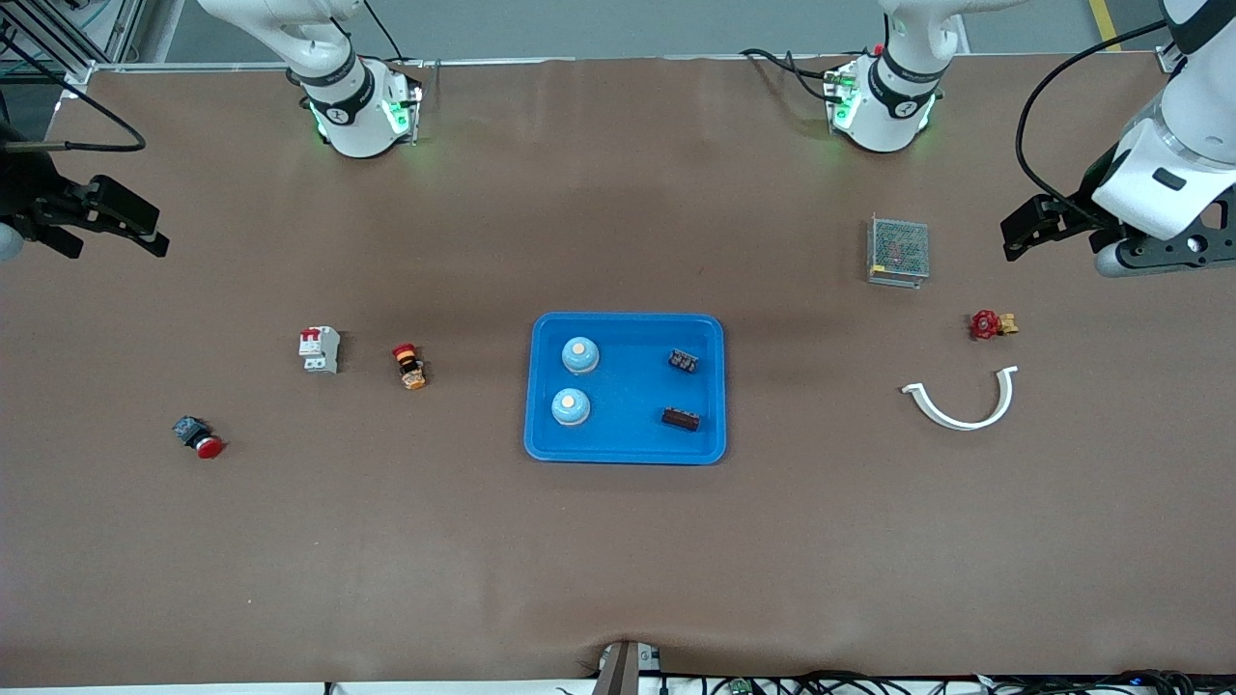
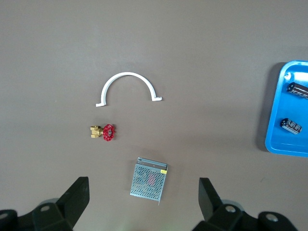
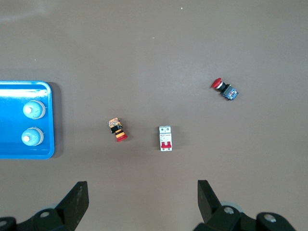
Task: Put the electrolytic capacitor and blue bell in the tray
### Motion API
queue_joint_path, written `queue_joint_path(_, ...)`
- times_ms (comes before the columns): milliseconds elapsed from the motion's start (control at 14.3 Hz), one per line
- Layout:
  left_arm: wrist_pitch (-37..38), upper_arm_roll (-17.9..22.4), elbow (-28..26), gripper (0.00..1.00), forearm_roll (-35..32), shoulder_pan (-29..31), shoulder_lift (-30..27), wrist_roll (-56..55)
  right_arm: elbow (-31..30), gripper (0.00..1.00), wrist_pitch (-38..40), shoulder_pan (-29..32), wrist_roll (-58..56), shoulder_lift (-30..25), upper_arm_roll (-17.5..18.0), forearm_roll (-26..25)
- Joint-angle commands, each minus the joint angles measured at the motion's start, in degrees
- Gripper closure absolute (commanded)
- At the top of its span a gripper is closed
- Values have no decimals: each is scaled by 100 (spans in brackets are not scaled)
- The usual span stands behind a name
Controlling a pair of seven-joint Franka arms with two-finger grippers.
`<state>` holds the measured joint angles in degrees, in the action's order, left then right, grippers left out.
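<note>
Tray (image 1: 626, 444) sits mid-table, w/ two blue bells (image 1: 580, 355) and two capacitors (image 1: 683, 361) inside. Left tool (image 2: 142, 204) and right tool (image 3: 139, 204) are held wide, empty, over the table's ends; bare table around tray.

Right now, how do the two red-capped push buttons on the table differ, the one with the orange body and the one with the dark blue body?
The orange-bodied button lies close to the white circuit breaker, fairly near the tray. The blue-bodied button lies apart, nearer the front camera and farther toward the right arm's end. The orange one's red cap looks smaller; the blue one's cap is a wider mushroom head. Both lie on their sides on the table, outside the tray.
</note>
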<state>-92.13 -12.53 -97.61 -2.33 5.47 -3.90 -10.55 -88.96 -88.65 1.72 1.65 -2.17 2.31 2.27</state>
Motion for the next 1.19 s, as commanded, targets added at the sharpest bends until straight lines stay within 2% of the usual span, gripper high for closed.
queue_joint_path(0,72,-30,-56,0,128,33,-173,132,-25,0,-12,-14,81,-90,-29,90)
queue_joint_path(350,204,-12,155,0,496,51,-172,202,-25,0,-3,-14,81,-82,-29,90)
queue_joint_path(1119,521,23,567,0,436,42,-146,290,-51,0,-12,-23,81,-64,-29,90)
